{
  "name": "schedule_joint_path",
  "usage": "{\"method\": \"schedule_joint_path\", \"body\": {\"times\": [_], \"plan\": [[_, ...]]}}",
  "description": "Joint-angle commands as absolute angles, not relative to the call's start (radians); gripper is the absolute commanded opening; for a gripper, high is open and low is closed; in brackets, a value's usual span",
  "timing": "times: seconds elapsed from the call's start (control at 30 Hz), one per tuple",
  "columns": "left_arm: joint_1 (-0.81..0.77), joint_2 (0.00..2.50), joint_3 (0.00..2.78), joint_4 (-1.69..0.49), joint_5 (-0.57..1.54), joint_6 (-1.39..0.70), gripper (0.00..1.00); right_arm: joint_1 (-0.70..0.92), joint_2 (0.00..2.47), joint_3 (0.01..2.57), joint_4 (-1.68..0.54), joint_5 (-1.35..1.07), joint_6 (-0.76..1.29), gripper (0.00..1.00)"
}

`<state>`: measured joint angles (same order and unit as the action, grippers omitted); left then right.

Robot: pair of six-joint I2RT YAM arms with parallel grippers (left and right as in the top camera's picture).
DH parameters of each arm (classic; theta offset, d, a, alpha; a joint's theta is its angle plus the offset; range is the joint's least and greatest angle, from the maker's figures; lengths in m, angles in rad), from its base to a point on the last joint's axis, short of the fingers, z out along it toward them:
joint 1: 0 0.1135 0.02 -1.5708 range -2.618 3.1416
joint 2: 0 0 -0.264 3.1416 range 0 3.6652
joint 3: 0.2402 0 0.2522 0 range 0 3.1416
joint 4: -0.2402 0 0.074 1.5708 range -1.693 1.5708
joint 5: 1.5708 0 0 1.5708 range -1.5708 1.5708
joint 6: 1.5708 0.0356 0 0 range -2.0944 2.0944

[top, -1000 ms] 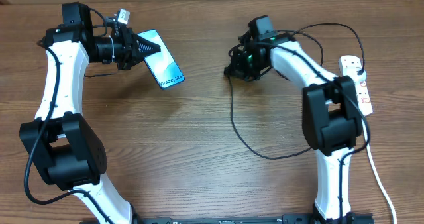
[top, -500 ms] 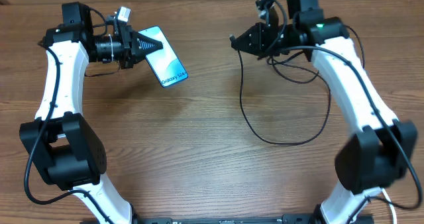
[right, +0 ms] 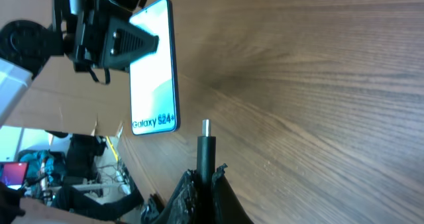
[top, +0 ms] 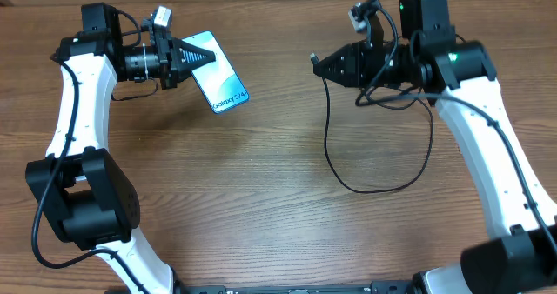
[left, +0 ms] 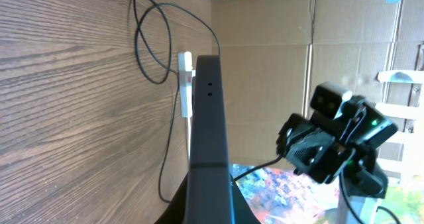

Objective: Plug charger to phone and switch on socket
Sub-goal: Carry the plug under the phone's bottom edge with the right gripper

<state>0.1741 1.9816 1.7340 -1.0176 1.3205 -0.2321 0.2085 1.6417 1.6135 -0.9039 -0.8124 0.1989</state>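
My right pincer is pinched together on the charger just behind its connector tip, and the metal end pokes out past my 2 fingers toward the phone. The cable is light and floppy. Only this stiff little plug body gives me any aim, and a hold further back would let it droop.

My left pincer is clamped on the phone at the end away from its lettering, holding it off the table with the lettered end free. The phone is rigid and smooth-glassed, likely slippery, so a grip across its faces suits.

Both forearms reach inward, roughly level, with the tips facing each other but well apart. What I take for the socket lies far behind, partly hidden by the phone's edge.
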Motion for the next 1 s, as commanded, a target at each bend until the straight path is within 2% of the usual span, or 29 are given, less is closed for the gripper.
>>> {"method": "schedule_joint_path", "body": {"times": [0.0, 0.27, 0.57, 0.97], "plan": [[0.167, 1.981, 1.731, -1.017, 1.389, -0.223, 0.04, 0.2, 1.549, 1.497, -0.836, -0.829, 0.265, 0.04], [0.135, 1.981, 1.731, -1.011, 1.41, -0.216, 0.04, 0.208, 1.36, 1.141, -0.487, -0.833, 0.511, 0.04], [0.097, 1.981, 1.731, -0.913, 1.494, -0.289, 0.04, 0.324, 1.339, 0.974, -0.137, -0.845, 0.754, 0.04], [0.096, 1.981, 1.731, -0.635, 1.536, -0.569, 0.04, 0.436, 1.351, 0.968, -0.052, -0.778, 0.789, 0.04]]}}
